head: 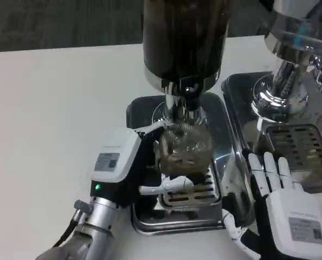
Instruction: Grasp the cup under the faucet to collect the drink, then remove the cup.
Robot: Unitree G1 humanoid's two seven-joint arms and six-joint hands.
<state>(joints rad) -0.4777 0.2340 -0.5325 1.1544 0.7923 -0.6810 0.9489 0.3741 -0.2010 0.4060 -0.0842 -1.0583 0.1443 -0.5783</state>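
Right hand [283,203] nearest lens, fingers apart, idle beside drip tray [226,162]; left hand [145,168] wrapped round clear cup [185,146], upright, seemingly directly under faucet [184,100]; lift-out falls to left

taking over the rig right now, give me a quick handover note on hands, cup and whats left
Left hand: grips the cup from its left side, fingers wrapped around it.
Right hand: holds nothing, fingers straight and apart, resting at the right edge of the drip tray.
Cup: clear, upright on the tray's grate, directly under the faucet of the dark dispenser. How much drink is in it cannot be told.
Done: cup grasped and placed under the faucet.
Left: collect the drink if it is not yet full, then take the cup away from the tray.
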